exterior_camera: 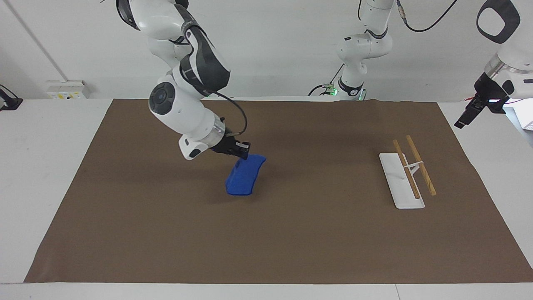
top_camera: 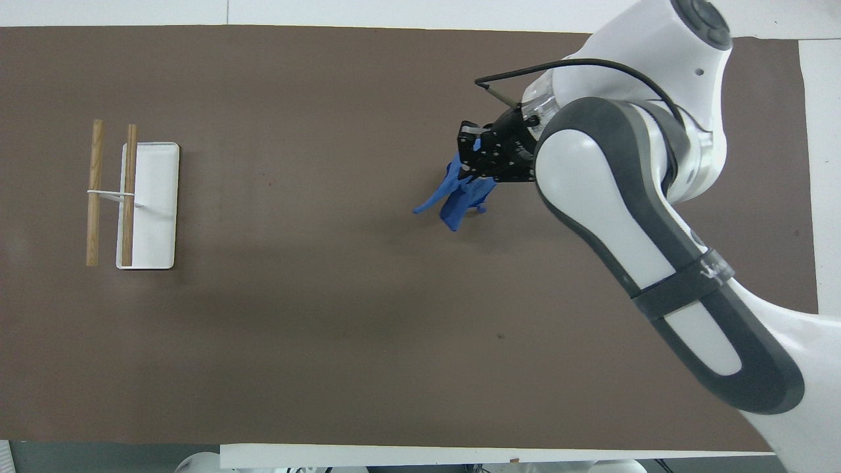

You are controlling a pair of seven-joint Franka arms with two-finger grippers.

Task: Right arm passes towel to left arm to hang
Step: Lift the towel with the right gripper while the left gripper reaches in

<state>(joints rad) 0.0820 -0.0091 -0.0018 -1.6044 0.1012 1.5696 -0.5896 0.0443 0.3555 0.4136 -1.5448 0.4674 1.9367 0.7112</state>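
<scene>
The right arm (exterior_camera: 183, 104) fills the facing view's upper left; its gripper (exterior_camera: 240, 151) pinches the towel (exterior_camera: 244, 176), which dangles over the mat (exterior_camera: 291, 233) at frame centre; carry steadily, presenting a free edge; the left gripper (exterior_camera: 468, 114) waits at the right edge, fingers unreadable; no legible writing.

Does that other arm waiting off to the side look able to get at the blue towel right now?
Probably yes: the towel hangs from the right gripper over open mat, nothing around it, while the left gripper waits past the rack's end.
</scene>
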